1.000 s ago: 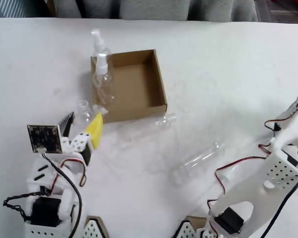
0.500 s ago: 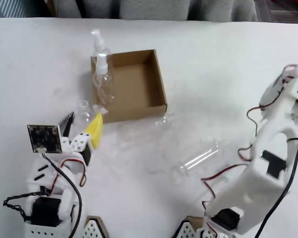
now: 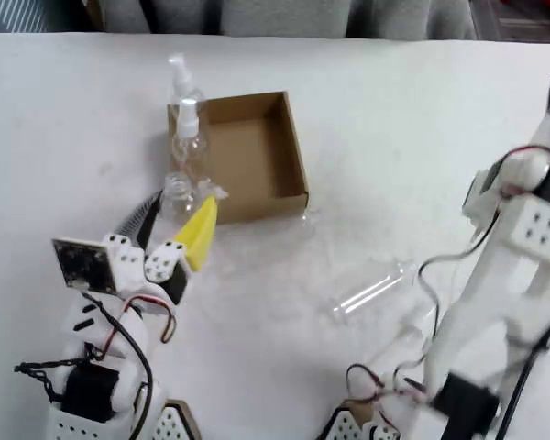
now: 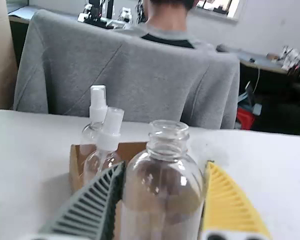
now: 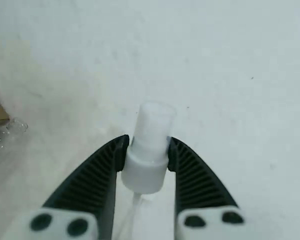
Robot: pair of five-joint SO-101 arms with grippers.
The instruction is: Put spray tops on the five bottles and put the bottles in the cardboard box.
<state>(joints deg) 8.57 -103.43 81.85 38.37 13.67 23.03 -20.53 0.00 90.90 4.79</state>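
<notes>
Two arms at the white table [image 3: 394, 110], both loaded.

Left gripper [image 3: 181, 203]: the grey and yellow fingers press against the two sides of an upright clear open-necked plastic bottle [image 3: 177, 187]. It stands just off the near-left corner of the brown cardboard box [image 3: 257, 156]. A second ago the fingers are already around this bottle, closer to the table's near edge. Now the arm is farther forward and the bottle stands a little closer to the box corner. In the left wrist view the same bottle [image 4: 162, 185] sits between the fingers, with no top on it.

Right gripper [image 5: 147, 144]: the black fingers are clamped on a white spray top [image 5: 149, 150] with a thin tube hanging below it, held above bare table. In the high view the right arm [image 3: 522, 238] stands tall by the right edge. A second ago it is already raised there.

Two capped clear bottles: one [image 3: 189, 137] is at the box's left wall, and I cannot tell if it is inside. The other [image 3: 180, 81] is just beyond the far-left corner.

One uncapped clear bottle [image 3: 371, 289] lies on its side right of the box, same place as before. A small clear bottle [image 3: 304, 218] lies by the near-right corner.
</notes>
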